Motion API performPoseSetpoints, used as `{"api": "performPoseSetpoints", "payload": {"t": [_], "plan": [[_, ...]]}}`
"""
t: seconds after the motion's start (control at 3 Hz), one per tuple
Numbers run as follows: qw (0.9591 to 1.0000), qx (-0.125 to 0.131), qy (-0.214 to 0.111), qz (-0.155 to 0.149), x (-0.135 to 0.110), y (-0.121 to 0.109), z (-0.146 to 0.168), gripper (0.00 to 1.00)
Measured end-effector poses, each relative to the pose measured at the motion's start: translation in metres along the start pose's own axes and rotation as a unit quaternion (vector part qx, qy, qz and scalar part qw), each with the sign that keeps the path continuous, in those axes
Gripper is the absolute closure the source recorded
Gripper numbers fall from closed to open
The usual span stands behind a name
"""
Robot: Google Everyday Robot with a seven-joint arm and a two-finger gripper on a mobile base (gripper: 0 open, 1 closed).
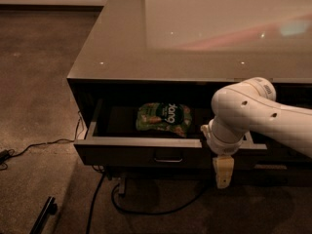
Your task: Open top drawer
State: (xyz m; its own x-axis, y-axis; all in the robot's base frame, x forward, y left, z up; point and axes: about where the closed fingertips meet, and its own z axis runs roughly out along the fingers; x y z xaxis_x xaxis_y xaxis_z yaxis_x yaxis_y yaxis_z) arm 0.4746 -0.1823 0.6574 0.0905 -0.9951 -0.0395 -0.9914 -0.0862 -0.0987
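Nearest, a dark cable (97, 199) trails over the floor at the left. Just beyond, the gripper (223, 172) hangs pointing down before the top drawer (126, 152), right of its small handle (168, 157) and apparently clear of it; whether it is open or closed I cannot tell. The drawer stands pulled out, a green snack bag (163, 118) inside, under the table (122, 48). The risk, I judge: the wrist sits close against the drawer's right front, so a careless retreat could shove it back in.
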Motion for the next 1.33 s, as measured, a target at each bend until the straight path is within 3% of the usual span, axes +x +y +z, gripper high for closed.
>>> {"api": "performPoseSetpoints", "payload": {"t": [0.67, 1.33], "plan": [[0.9995, -0.026, 0.016, 0.012, 0.007, 0.018, 0.026, 0.42], [0.997, -0.05, 0.049, 0.032, 0.019, 0.044, 0.022, 0.88]]}}
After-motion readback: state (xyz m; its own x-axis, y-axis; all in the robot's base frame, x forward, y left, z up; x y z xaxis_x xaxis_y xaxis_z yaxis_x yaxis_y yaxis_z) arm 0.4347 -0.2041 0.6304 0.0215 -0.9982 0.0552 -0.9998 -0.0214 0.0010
